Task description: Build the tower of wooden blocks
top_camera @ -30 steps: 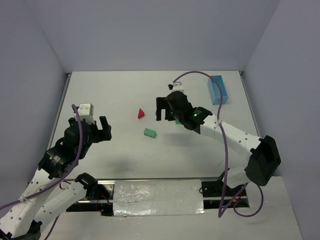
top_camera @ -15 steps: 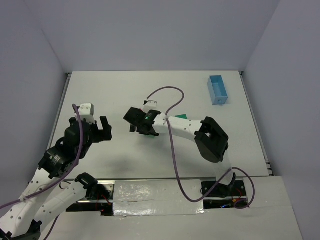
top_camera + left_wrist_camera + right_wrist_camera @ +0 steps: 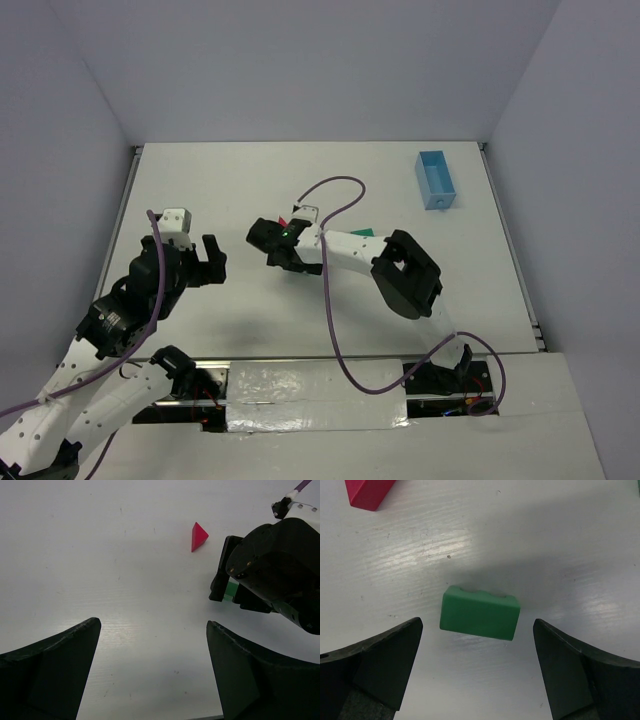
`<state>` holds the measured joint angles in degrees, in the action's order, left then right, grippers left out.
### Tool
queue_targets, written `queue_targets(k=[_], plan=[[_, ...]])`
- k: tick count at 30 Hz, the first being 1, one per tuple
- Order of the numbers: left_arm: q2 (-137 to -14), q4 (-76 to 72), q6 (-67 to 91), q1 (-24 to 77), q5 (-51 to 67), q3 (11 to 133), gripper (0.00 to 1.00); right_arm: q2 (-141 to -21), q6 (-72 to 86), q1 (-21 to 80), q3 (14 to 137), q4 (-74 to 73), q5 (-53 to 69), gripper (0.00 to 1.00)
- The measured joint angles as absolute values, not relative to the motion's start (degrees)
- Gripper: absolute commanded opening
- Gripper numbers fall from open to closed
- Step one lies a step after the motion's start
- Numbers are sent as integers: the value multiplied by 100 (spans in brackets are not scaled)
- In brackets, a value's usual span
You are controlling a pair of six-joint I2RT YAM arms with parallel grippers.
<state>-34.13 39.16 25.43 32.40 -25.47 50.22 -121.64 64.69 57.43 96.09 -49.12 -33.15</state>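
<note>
A green rectangular block (image 3: 480,612) lies flat on the white table, just ahead of my right gripper (image 3: 477,670), whose jaws are open and stand wide on either side of it without touching. In the left wrist view a sliver of this block (image 3: 231,591) shows between the right gripper's fingers. The red triangular piece (image 3: 285,220) lies just beyond it and also shows in the left wrist view (image 3: 198,536) and the right wrist view (image 3: 367,492). A second green block (image 3: 362,232) peeks out behind the right arm. My left gripper (image 3: 205,258) is open and empty over bare table, left of the blocks.
A light blue tray (image 3: 435,180) stands at the far right of the table. The right arm (image 3: 345,250) stretches leftward across the middle of the table. The table's left edge (image 3: 128,210) runs close to the left arm.
My right arm has swung left from the second green block to the green rectangular block, and has settled a little nearer the red piece. The left arm has barely moved.
</note>
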Motion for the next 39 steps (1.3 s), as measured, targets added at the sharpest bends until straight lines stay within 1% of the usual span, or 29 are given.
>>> queue_targets(k=[8, 9, 10, 11, 13, 14, 15, 17, 20, 22, 25, 27, 32, 39], plan=[[-3413, 3896, 2543, 3288, -2521, 5022, 100, -12167, 6403, 5557, 9441, -4628, -3232, 88], [-3413, 3896, 2543, 3295, -2521, 5022, 100, -12171, 6396, 5540, 9435, -4611, -3229, 84], [-3413, 3896, 2543, 3295, -2521, 5022, 99, -12171, 6372, 5524, 9421, -4578, -3232, 82], [-3413, 3896, 2543, 3295, -2521, 5022, 100, -12171, 6351, 5518, 9413, -4552, -3229, 76], [-3413, 3896, 2543, 3295, -2521, 5022, 99, -12171, 6329, 5518, 9371, -4453, -3221, 67], [-3413, 3896, 2543, 3295, -2519, 5022, 99, -12171, 6302, 5520, 9327, -4379, -3216, 61], [-3413, 3896, 2543, 3295, -2519, 5022, 99, -12167, 6278, 5520, 9301, -4342, -3232, 59], [-3413, 3896, 2543, 3295, -2521, 5022, 100, -12132, 6226, 5520, 9238, -4233, -3221, 58], [-3413, 3896, 2543, 3295, -2521, 5022, 100, -12125, 6163, 5520, 9223, -4182, -3218, 60], [-3413, 3896, 2541, 3295, -2519, 5022, 100, -12125, 6139, 5520, 9223, -4158, -3214, 59], [-3420, 3896, 2543, 3295, -2519, 5022, 100, -12119, 6077, 5520, 9198, -4110, -3210, 47], [-3430, 3896, 2543, 3295, -2519, 5022, 100, -12057, 6007, 5524, 9098, -3990, -3194, 43], [-3430, 3896, 2543, 3299, -2519, 5022, 100, -11675, 5478, 5524, 8613, -3551, -2956, 43], [-3430, 3896, 2543, 3332, -2519, 5022, 99, -10335, 4007, 5249, 8073, -3225, -2598, 43]])
